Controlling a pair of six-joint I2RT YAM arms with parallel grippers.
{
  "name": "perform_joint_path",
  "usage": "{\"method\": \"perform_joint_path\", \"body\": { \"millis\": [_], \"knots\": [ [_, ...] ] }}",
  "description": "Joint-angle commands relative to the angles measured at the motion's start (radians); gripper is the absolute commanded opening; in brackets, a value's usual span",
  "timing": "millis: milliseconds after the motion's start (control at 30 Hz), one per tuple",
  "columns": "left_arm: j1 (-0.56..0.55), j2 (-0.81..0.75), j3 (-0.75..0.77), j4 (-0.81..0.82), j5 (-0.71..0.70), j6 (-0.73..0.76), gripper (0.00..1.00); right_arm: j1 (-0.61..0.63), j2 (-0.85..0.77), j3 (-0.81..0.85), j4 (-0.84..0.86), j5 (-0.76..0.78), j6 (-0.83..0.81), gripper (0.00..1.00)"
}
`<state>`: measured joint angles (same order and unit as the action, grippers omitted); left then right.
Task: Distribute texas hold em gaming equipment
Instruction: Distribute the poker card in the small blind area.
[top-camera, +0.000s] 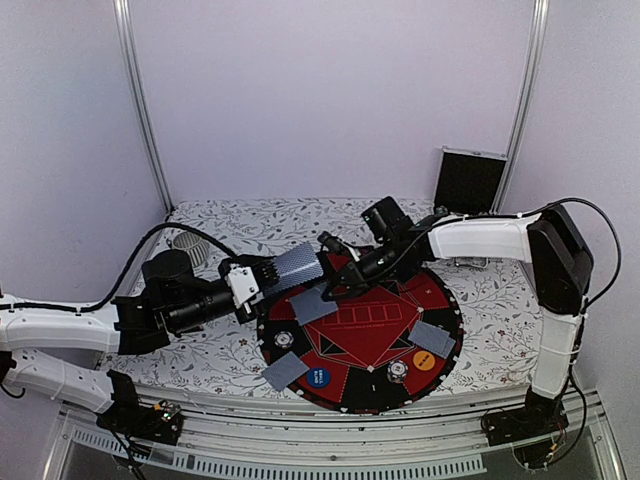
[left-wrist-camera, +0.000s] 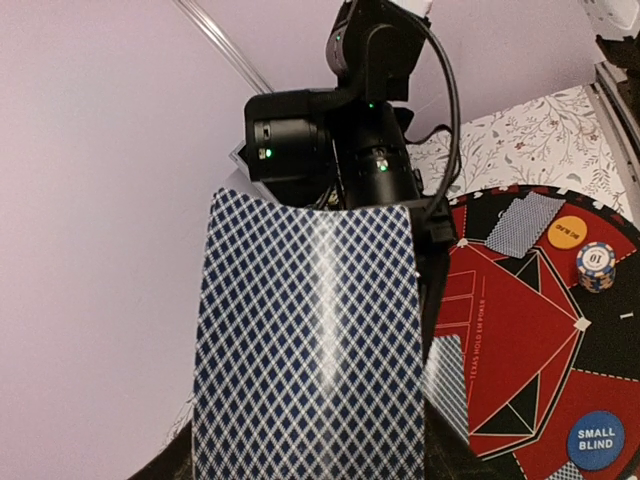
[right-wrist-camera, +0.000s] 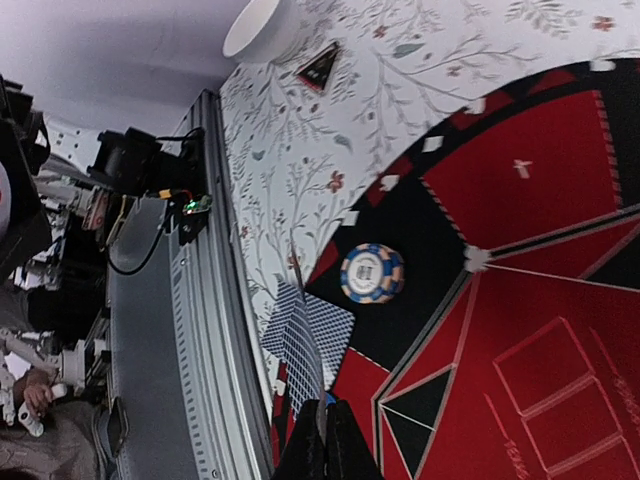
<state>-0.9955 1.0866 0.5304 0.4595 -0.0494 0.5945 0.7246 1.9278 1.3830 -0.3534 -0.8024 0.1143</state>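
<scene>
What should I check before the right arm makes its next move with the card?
1. Left end effector holding the deck: ok.
2. Right end effector shut on a single card, which the right wrist view shows at a slant: ok.
3. Single card fully clear of the deck: cannot tell, because their edges sit close together in the top view.
4. Dealt cards lying flat, one at each side of the mat: ok.
5. Chips resting on the mat, away from both end effectors: ok.
6. Bare mat available for a set-down: ok, the red centre is open.
</scene>
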Motion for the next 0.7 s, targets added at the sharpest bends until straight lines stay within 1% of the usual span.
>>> {"method": "perform_joint_path", "body": {
  "millis": [0,100,167,233,500,600,667],
  "knots": [
    [-0.014,-0.019,-0.011,0.051,-0.023,-0.003,0.52,0.078,0.128,0.103,-0.058,-0.186,-0.084,0.02],
    [-0.014,-0.019,-0.012,0.053,-0.023,-0.001,0.52,0.128,0.216,0.176,-0.102,-0.205,-0.103,0.02],
    [-0.014,-0.018,-0.013,0.053,-0.021,0.000,0.52,0.155,0.268,0.226,-0.136,-0.223,-0.152,0.02],
    [-0.013,-0.017,-0.014,0.052,-0.021,0.001,0.52,0.166,0.304,0.263,-0.157,-0.236,-0.170,0.02],
    [-0.014,-0.016,-0.012,0.048,-0.014,0.001,0.52,0.173,0.398,0.328,-0.278,-0.193,-0.241,0.02],
    [-0.013,-0.013,-0.012,0.047,-0.014,0.000,0.52,0.186,0.411,0.343,-0.320,-0.193,-0.273,0.02],
    [-0.012,-0.012,-0.012,0.047,-0.013,-0.001,0.52,0.192,0.412,0.346,-0.319,-0.195,-0.279,0.03]
  ]
}}
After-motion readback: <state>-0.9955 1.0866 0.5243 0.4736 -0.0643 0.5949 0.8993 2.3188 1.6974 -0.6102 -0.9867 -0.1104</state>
